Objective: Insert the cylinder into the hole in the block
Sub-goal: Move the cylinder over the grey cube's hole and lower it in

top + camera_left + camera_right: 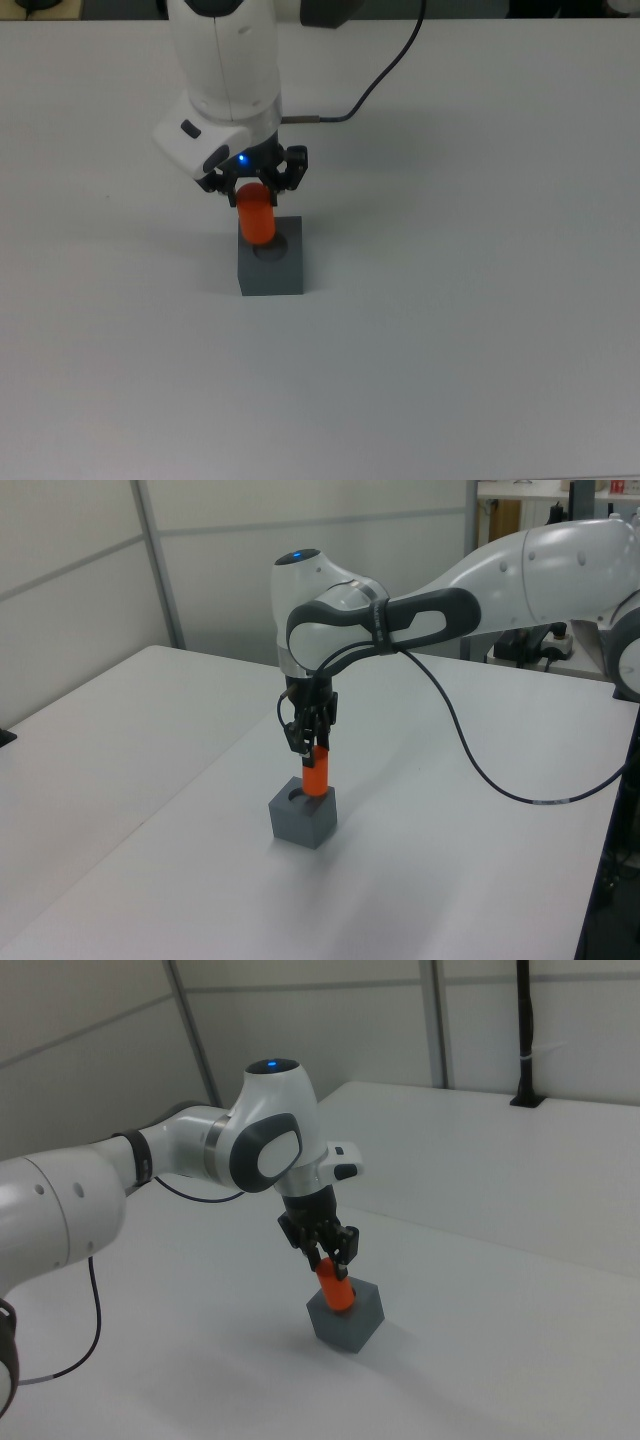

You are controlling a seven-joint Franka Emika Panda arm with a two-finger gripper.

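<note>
Top view, orange-red cylinder (256, 217) in claw (254, 190), over grey block (271, 268)

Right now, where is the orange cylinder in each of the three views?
Top view: the cylinder is left of centre, overlapping the block's top.
Left view: the cylinder is near centre, over the block.
Right view: the cylinder is at lower centre.
Shared landmark: the block, with the gripper holding the cylinder.

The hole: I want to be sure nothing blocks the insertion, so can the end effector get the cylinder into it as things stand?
Probably yes: the end effector holds the cylinder right over the block, nothing else nearby.
</note>
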